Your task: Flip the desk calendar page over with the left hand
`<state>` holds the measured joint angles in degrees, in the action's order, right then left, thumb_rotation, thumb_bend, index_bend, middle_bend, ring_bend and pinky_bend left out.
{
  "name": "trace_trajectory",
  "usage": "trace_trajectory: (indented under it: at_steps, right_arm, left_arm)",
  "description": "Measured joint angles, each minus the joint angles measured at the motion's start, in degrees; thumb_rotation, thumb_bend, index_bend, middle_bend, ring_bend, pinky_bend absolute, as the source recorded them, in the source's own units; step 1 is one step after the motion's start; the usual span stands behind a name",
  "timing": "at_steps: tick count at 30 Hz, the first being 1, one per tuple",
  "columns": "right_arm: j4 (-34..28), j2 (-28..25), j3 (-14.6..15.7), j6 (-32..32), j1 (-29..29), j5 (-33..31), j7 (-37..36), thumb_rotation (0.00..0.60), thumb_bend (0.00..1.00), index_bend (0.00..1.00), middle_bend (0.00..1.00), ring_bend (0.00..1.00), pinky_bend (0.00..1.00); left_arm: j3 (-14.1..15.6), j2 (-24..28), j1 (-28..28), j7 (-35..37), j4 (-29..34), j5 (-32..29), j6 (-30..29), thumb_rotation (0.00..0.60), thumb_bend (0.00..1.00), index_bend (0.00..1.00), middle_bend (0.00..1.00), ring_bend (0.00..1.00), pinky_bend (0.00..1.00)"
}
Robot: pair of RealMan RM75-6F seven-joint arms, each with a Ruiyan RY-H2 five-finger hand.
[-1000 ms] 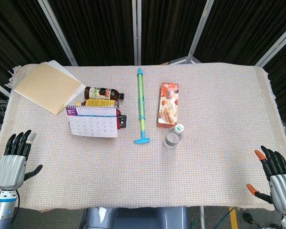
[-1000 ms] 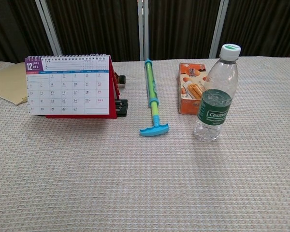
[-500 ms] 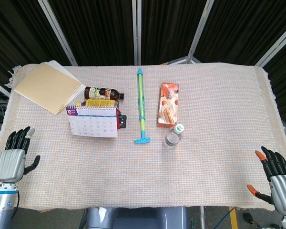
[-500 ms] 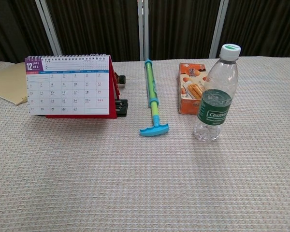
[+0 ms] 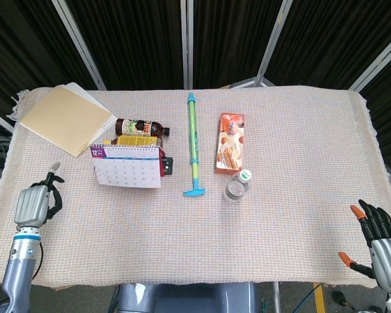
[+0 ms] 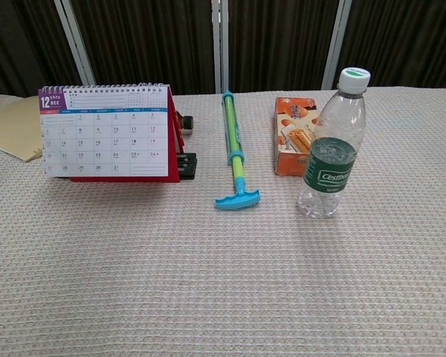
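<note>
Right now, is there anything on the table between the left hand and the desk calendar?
Nothing visible. The left hand sits near the table's front-left edge, and only bare cloth lies between it and the calendar. The brown bottle and notebook are behind the calendar, off that path.

We see our left hand low at the near left, empty, back facing up. Right hand near right, fingers spread, empty.

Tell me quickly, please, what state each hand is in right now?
Left hand: holds nothing; its fingers are partly curled.
Right hand: open, fingers apart, holding nothing.
</note>
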<state>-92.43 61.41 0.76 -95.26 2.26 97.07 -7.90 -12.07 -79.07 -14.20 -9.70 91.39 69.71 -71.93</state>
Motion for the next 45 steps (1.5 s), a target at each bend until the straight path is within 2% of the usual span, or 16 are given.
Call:
trace_trajectory:
  at_steps: [6,16,23,34,45]
  right_arm:
    - [0.0,-0.2,0.0,0.0,0.0,-0.2,-0.6,0.6,0.07,0.0,0.0,0.0,0.0]
    - [0.1,-0.6,-0.2,-0.4,0.2,-0.6,-1.8,0.6,0.07,0.0,0.0,0.0,0.0]
    - [0.1,-0.8,-0.3,-0.5,0.3,-0.6,-2.1,0.6,0.07,0.0,0.0,0.0,0.0]
    - [0.0,-0.8,-0.2,-0.8,0.4,-0.3,-1.9,0.6,0.07,0.0,0.0,0.0,0.0]
    - [-0.2,-0.5,-0.1,-0.8,0.5,-0.1,-1.3,0.6,0.07,0.0,0.0,0.0,0.0]
  left_arm:
    - [-2.0,0.4,-3.1,-0.8,2.9,-7.7,6.5,0.6,0.85,0.0,0.57,0.6,0.52]
    - [-3.5,-0.2,-9.0,-5.4,4.4,-22.9,13.4,0.6,0.85,0.0,0.57,0.6,0.52]
    - [-3.4,-1.3,-12.3,-6.4,3.4,-28.4,16.5,0.6,0.88,0.0,0.59,0.61,0.53]
    - [-2.0,-0.2,-13.9,-3.8,4.6,-28.8,19.8,0.6,0.91,0.05,0.6,0.62,0.53]
    - [-1.9,4.5,-12.0,5.8,9.2,-19.8,21.4,0.6,0.91,0.06,0.6,0.62,0.53]
